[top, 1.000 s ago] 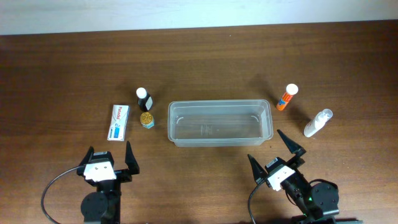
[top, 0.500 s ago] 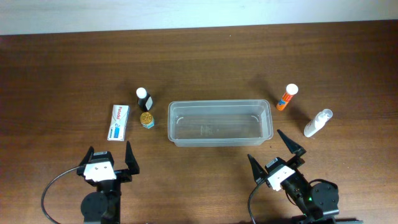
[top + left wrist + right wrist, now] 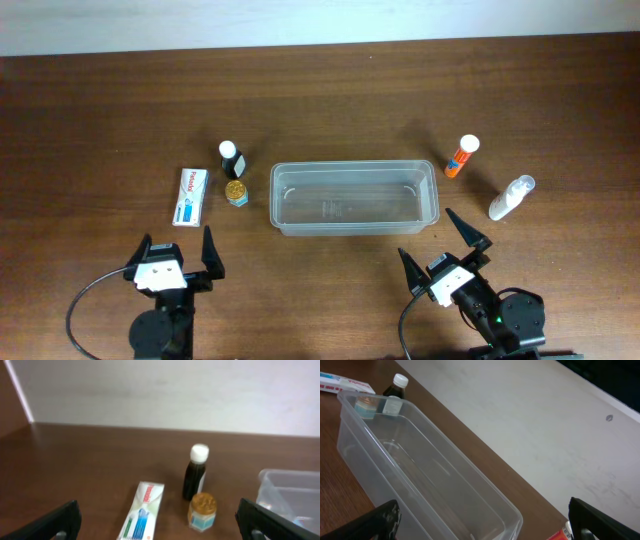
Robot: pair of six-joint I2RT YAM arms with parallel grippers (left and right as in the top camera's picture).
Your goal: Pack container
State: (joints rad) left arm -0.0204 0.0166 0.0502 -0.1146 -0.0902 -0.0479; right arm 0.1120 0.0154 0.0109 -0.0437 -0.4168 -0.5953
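The clear container [image 3: 353, 196] stands empty at the table's middle; it also shows in the right wrist view [image 3: 420, 485] and at the right edge of the left wrist view [image 3: 292, 492]. Left of it lie a white box [image 3: 190, 195], a dark bottle with a white cap [image 3: 231, 159] and a small gold-lidded jar [image 3: 236, 191]. Right of it lie an orange tube [image 3: 460, 156] and a white spray bottle [image 3: 511, 197]. My left gripper [image 3: 177, 255] is open and empty, near the front edge below the box. My right gripper [image 3: 443, 247] is open and empty, below the container's right end.
The left wrist view shows the box [image 3: 142, 517], the dark bottle [image 3: 195, 472] and the jar [image 3: 202, 510] ahead of the open fingers. A pale wall runs along the table's far edge. Bare wood lies between the grippers and the objects.
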